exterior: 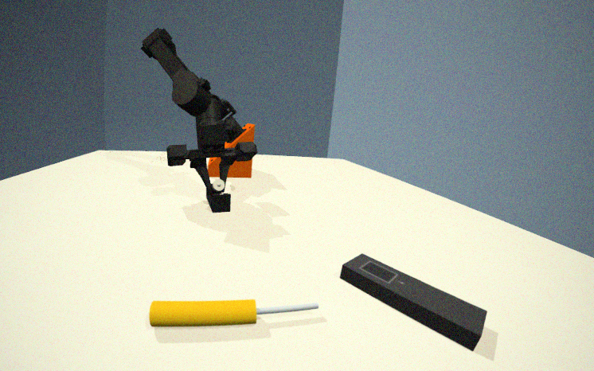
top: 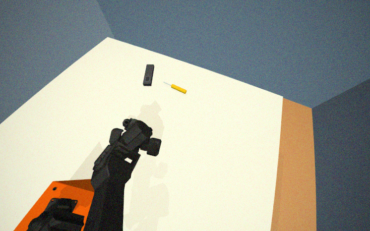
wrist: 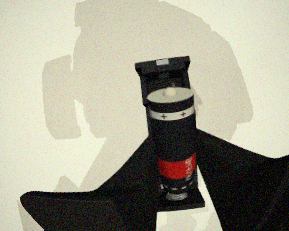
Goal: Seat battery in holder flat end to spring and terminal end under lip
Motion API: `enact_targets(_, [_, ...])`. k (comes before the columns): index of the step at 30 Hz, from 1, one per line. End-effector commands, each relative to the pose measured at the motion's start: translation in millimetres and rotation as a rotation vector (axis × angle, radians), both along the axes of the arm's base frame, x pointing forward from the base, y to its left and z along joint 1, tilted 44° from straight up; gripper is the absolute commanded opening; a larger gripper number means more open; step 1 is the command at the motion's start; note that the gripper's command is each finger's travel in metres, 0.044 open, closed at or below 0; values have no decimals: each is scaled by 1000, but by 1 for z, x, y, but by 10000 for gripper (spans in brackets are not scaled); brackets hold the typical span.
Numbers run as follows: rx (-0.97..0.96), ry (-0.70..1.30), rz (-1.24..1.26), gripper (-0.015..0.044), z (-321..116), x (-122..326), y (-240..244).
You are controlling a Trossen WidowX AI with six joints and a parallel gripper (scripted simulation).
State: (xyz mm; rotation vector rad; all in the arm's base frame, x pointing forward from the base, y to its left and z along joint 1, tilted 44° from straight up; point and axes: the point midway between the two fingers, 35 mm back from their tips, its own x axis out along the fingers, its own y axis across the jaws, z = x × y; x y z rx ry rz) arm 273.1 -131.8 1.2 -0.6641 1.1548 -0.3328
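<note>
Cream-white counter carries everything, with a tan strip along one edge in the top view. Black arm rises from an orange base at the far end and bends down toward the middle of the surface. Its pincer is closed on the battery, a black cylinder with a red band and a pale round end face; the wrist view shows it lying lengthwise between the two dark fingers, pale end tipped up toward the camera. Under the battery, showing past both its ends, sits the small black holder, and whether the battery touches it cannot be told. Well apart from the arm, a long dark grey remote-like block lies flat on the counter. Near it lies a screwdriver with a yellow handle and a thin grey shaft that points toward the block.
</note>
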Motion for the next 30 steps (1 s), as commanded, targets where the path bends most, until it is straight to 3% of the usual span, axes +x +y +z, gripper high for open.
enact_targets(1, [2, 24, -13, 81, -3, -1, 0])
enact_targets(30, [40, 129, -126, 81, -10, 7, -2])
